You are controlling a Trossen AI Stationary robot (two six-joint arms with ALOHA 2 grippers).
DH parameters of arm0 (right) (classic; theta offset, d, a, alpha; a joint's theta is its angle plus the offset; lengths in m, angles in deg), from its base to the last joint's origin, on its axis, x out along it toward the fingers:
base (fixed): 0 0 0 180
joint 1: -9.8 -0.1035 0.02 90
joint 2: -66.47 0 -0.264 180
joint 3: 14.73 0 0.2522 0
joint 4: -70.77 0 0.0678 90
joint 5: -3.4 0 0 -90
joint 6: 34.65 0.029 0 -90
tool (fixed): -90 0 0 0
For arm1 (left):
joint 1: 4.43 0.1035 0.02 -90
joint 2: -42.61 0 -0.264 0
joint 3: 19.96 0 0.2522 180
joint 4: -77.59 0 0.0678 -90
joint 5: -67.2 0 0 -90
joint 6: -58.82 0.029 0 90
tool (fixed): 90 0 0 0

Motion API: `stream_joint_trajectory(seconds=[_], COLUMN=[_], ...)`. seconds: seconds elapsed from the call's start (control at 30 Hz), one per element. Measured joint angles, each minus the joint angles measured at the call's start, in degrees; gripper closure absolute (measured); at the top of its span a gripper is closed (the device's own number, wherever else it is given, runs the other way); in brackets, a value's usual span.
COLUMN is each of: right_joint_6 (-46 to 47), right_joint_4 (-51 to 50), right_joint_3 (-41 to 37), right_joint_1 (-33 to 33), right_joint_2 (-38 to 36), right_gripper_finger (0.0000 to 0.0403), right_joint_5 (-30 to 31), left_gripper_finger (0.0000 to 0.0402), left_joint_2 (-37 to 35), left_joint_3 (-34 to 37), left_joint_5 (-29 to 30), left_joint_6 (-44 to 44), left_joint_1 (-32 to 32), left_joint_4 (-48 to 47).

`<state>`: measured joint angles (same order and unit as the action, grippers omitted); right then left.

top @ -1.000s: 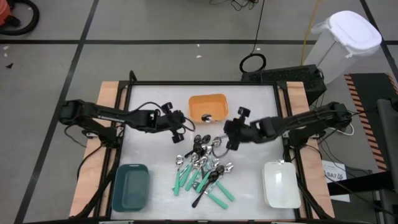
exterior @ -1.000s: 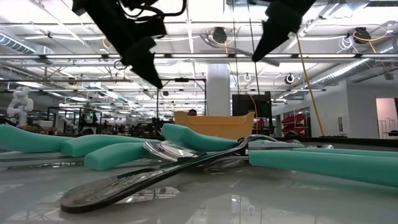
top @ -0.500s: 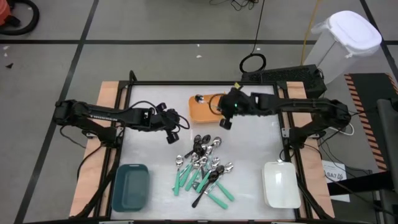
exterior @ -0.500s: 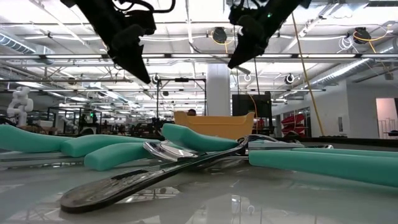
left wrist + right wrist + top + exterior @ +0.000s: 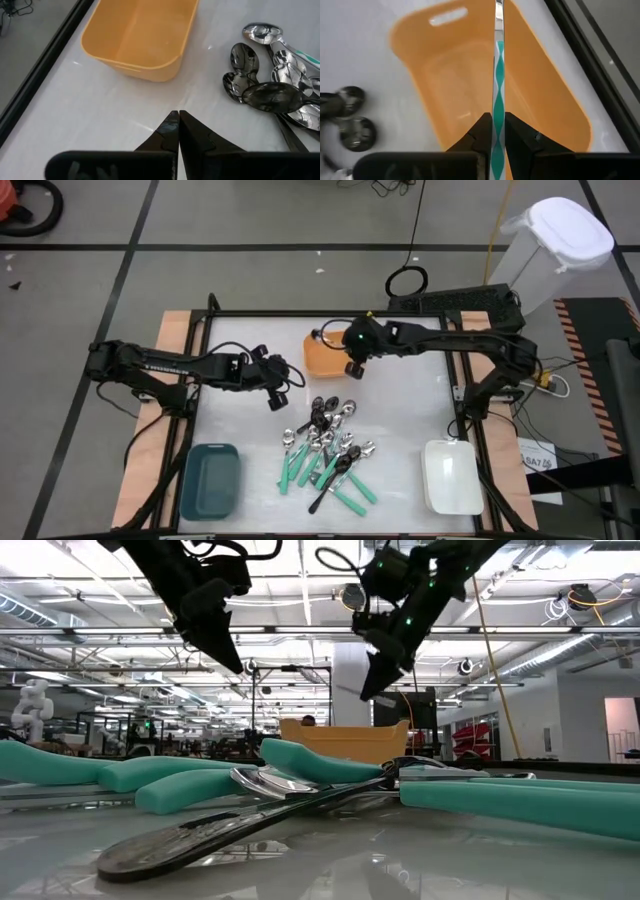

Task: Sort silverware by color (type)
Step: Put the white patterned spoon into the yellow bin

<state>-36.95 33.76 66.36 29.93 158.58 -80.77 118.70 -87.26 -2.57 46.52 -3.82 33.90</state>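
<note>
The silverware [image 5: 325, 448] is mostly lying heaped mid-table, but the right tool [image 5: 352, 367], clamped on a teal-handled spoon [image 5: 498, 100], is now hanging over the orange tray [image 5: 322, 352] after swinging from the pile: drop-off seems near. The left tool [image 5: 278, 393], pinched shut and empty, is waiting beside the pile.

A loose pile of small spoons [image 5: 325, 450] lies on the white surface [image 5: 240, 415]: teal-green-handled spoons [image 5: 292, 470] fanned at the near side, shiny all-silver spoons [image 5: 260, 35] and black spoons [image 5: 272, 95] overlapping behind. One slim teal-handled spoon [image 5: 498, 60] is clamped in the right gripper [image 5: 494, 131] above the orange rectangular tray [image 5: 540, 100].
</note>
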Motion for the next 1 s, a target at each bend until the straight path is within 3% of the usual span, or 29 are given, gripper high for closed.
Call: stream_joint_trajectory(seconds=[1.0], right_joint_6=[-4.42], right_joint_4=[3.85], right_joint_3=[-0.02], right_joint_1=[1.63], right_joint_2=[11.72], right_gripper_finger=[0.0365], right_joint_5=[-0.16], left_gripper_finger=[0.0387], left_joint_2=[0.0], left_joint_3=[0.0], left_joint_5=[0.13], left_joint_6=[0.55], left_joint_1=[0.0], left_joint_4=[0.07])
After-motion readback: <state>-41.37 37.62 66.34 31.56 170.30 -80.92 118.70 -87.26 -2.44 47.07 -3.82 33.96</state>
